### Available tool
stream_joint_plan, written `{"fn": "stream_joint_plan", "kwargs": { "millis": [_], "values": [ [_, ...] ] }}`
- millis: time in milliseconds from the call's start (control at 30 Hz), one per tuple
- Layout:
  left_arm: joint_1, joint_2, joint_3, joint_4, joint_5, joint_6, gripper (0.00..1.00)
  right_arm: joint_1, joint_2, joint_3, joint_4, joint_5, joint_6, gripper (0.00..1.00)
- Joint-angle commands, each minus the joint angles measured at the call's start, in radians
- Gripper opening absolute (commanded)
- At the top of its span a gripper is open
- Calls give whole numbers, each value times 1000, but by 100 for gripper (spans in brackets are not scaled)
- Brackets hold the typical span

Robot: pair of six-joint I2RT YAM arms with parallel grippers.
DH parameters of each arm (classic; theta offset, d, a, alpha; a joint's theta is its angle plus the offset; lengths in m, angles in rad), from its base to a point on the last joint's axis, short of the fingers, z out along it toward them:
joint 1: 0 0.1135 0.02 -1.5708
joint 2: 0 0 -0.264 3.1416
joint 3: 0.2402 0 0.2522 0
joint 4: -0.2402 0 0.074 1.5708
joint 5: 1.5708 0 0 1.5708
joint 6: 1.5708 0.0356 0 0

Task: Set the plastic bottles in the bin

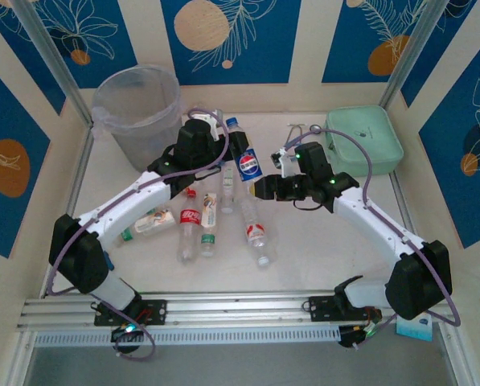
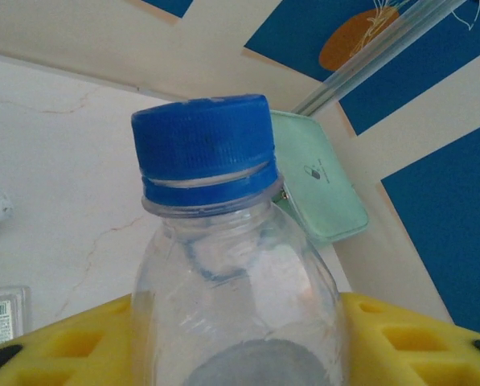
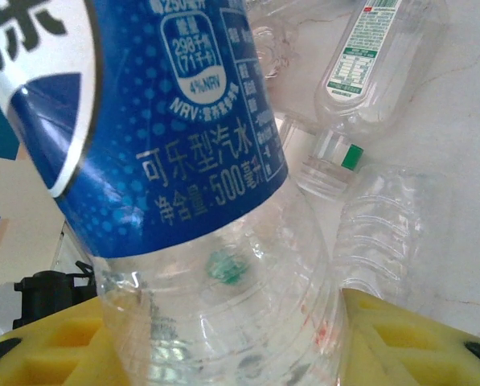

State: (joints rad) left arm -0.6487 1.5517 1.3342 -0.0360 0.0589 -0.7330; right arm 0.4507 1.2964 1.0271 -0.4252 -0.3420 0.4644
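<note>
**Evidently light, slick and easy to crush: one bottle, a gripper at each end**

Above the middle of the table [image 1: 320, 257], a shade toward 12 o'clock, the blue-label bottle [image 1: 248, 165] is held slantwise. Its blue cap [image 2: 201, 145] points to 11 o'clock. The right gripper [image 3: 223, 338] is clamped on the clear lower body just below the label, with yellow pads [image 3: 55, 354] against both sides. The left gripper [image 2: 240, 346] is closing on the clear shoulder under the cap. From the top view this looks like the same bottle with a gripper at both ends, though the left wrist hides the contact there.

The bin [image 1: 135, 133] stands at 10 o'clock from the bottle, well apart. The mint-green case [image 1: 363, 149] sits at 3 o'clock. More bottles lie in a loose heap at 6 to 7 o'clock, among them a red-label bottle [image 1: 190, 217].

The bottle looks empty, so it should weigh next to nothing and shift at a nudge. Its thin clear wall will probably dent under a hard pinch, and smooth plastic slides easily between pads. The stiffest places are likely the shoulder just under the cap's collar and the moulded base. The labelled middle should give most. A modest squeeze at the shoulder seems the safest hold for the carry to the tall bin. Held by one end, the long body may swing.
</note>
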Motion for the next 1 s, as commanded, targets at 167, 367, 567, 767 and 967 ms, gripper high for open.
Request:
{"fn": "stream_joint_plan", "kwargs": {
  "millis": [167,367,567,767,967],
  "values": [
    [-4,-20,40,-22,-34,52,40,4,6,55,-43,35,-78,65],
    [14,-54,83,-50,-80,129,40,-36,-52,64,-110,128,-109,99],
    [58,-49,229,-89,-27,176,35,-141,-146,2,-67,138,-57,99],
    [64,-104,334,-143,-70,291,30,-188,-311,-223,106,357,44,99],
    [85,-194,366,-142,-205,391,18,-369,-316,-327,129,294,141,99]
  ]
}}
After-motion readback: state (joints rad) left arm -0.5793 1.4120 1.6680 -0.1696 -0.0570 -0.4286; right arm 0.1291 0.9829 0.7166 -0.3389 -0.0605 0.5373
